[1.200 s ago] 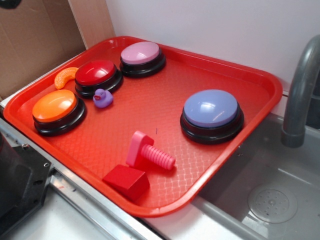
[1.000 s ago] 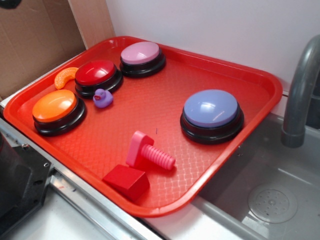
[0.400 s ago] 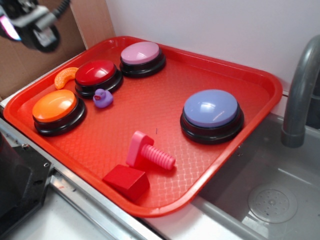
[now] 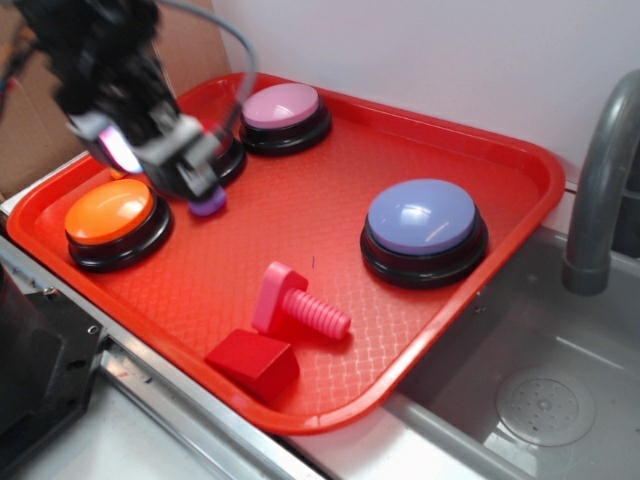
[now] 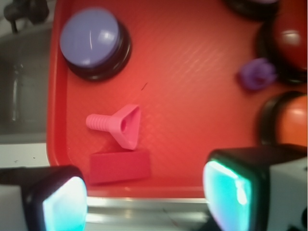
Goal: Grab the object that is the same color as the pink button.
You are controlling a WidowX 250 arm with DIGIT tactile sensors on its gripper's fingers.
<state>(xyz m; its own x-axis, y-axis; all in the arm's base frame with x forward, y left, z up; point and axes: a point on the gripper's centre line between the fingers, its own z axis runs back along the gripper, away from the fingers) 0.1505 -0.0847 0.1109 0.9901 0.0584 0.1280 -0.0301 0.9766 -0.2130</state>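
Looking at a red tray [image 4: 500, 150] sitting next to a gray sink [image 4: 560, 400] with a gray faucet [image 4: 600, 190].

Finding the pink toy bolt [image 4: 298, 308] lying on its side near the front edge of the tray, with its flat triangular head pointing toward the left side and its bumpy shaft pointing toward the sink side. Seeing it again in the wrist view [image 5: 118, 126], out in the open, with nothing gripping it.

Spotting a red wedge block [image 4: 253, 362] just beside the bolt, right at the front edge. Not being able to tell if the two are touching.

Noticing the pink button [image 4: 284, 115] sitting at the back edge of the tray, well apart from the bolt. Seeing a big blue-lavender button [image 4: 424, 230] toward the right side, and an orange button [image 4: 115, 222] by the left edge.

Watching the gripper [image 4: 175, 160], all blurry, hanging above the back left part of the tray, covering most of a red button [image 4: 230, 155] and part of a small purple duck [image 4: 208, 205].

Looking down from the wrist at the gripper [image 5: 144, 192] with its two fingers [image 5: 57, 202] spread wide apart. Holding nothing at all. Staying well apart from the bolt, up above the tray.
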